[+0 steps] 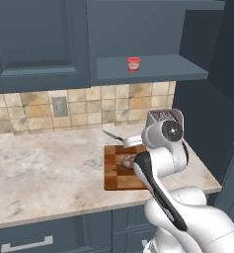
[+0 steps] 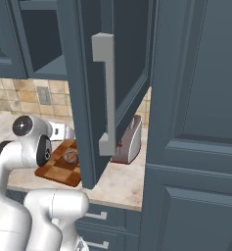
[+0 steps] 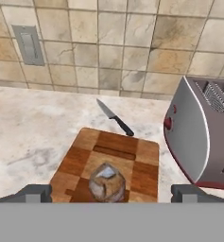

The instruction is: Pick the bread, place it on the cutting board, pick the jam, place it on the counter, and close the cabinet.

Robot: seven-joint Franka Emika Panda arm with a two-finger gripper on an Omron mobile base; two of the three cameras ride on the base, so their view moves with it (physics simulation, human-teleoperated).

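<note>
The bread [image 3: 107,183], a small lumpy brown-grey loaf, lies on the wooden cutting board [image 3: 142,165]; it also shows on the board [image 1: 113,173] in the left base view as the bread [image 1: 127,161]. My gripper [image 3: 112,194] hangs open well away from the loaf, touching nothing. The red jam [image 1: 134,63] stands upright on the shelf of the open cabinet [image 1: 153,71]. The cabinet door [image 2: 85,73] with its silver bar handle [image 2: 106,93] swings out over the counter [image 1: 49,168].
A silver toaster [image 3: 203,137] stands right of the board, close to my hand. A black-handled knife [image 3: 114,117] lies on the counter behind the board. A wall outlet [image 3: 28,45] sits in the tiled backsplash. A tall dark cupboard [image 2: 196,122] borders the counter's right end.
</note>
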